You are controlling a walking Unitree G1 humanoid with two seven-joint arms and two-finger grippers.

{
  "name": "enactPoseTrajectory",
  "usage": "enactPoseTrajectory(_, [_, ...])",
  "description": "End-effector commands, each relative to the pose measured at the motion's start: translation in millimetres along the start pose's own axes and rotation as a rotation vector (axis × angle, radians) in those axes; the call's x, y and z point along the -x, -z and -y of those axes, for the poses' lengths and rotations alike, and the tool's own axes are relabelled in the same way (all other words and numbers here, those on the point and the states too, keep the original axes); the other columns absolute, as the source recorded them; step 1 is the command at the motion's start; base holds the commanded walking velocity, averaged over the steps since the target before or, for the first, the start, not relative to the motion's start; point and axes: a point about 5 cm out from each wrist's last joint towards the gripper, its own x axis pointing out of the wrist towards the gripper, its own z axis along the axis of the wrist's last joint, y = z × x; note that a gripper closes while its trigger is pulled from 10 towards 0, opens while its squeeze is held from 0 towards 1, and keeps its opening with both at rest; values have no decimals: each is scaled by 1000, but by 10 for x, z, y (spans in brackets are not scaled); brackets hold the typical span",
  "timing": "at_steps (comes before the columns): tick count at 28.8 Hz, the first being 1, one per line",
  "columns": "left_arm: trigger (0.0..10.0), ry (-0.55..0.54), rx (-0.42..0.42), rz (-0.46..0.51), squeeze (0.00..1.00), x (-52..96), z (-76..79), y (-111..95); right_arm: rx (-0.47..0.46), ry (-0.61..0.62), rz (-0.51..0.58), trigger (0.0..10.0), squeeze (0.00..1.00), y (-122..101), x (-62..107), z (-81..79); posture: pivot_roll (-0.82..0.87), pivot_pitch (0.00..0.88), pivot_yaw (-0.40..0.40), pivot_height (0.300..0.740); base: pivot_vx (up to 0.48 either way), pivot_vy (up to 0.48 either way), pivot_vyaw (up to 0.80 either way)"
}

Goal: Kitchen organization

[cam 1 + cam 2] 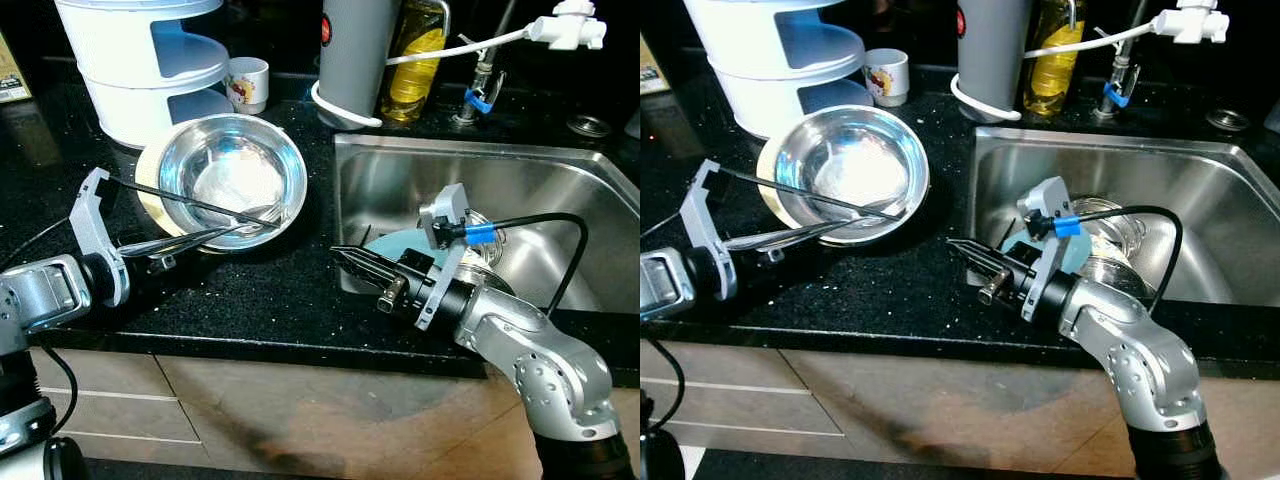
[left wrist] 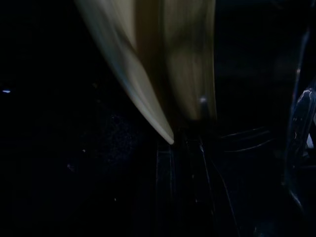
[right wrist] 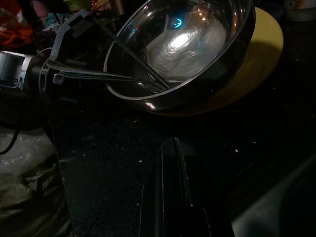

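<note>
On the black counter sits a shiny metal bowl, resting on a flat yellow plate that peeks out from under it. The left gripper comes in from the counter's front edge. Its two black fingers are close together, low by the plate's near left edge. The right gripper lies low over the counter just beside the sink edge, with its fingers pressed together and nothing between them. Bare counter lies between it and the bowl. Behind the bowl stand a white plastic rack and a small cup. A grey jug and a yellow bottle stand at the back by the sink.

From the right wrist, the bowl's shiny inside and the plate's edge look close and clear. From the left wrist, all is dark but a blurry yellow shape.
</note>
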Motion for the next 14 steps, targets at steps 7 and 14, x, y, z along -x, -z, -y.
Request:
enactPoseTrajectory(7, [10000, -132, 44, -185, 1000, -35, -184, 307, -1, 3, -19, 10000, 0, 17, 11, 14, 55, 199, -30, 740, 0, 0, 0])
enactPoseTrajectory(14, [10000, -158, 39, -187, 722, -43, -196, 295, 1, 1, -20, 10000, 0, 14, 10, 17, 56, 194, -32, 740, 0, 0, 0])
